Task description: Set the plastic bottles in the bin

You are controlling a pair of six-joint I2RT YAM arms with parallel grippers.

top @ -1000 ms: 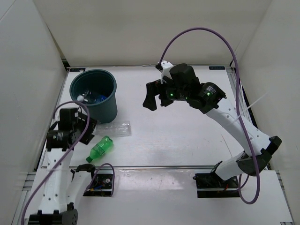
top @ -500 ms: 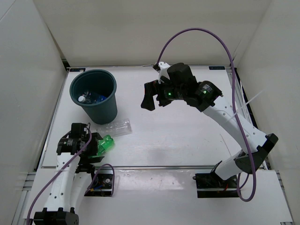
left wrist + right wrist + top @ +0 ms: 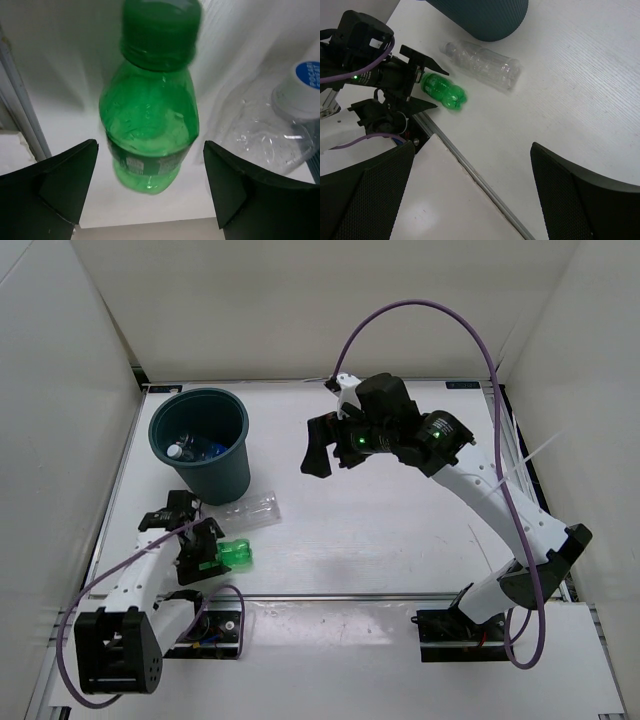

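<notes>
Table [image 3: 400, 540]: white, two bottles lying near its left front corner.
Bin [image 3: 215, 475]: back left, upright, some bottles [image 3: 195, 447] inside.
Right gripper [image 3: 333, 452]: raised mid-table, jaws spread, holding nothing.
Left gripper [image 3: 200, 538]: low, jaws spread either side of the green bottle, gaps showing.
Clear bottle [image 3: 250, 512]: on its side, just beside the bin.
Green bottle [image 3: 235, 553]: on its side, near the clear one.
</notes>
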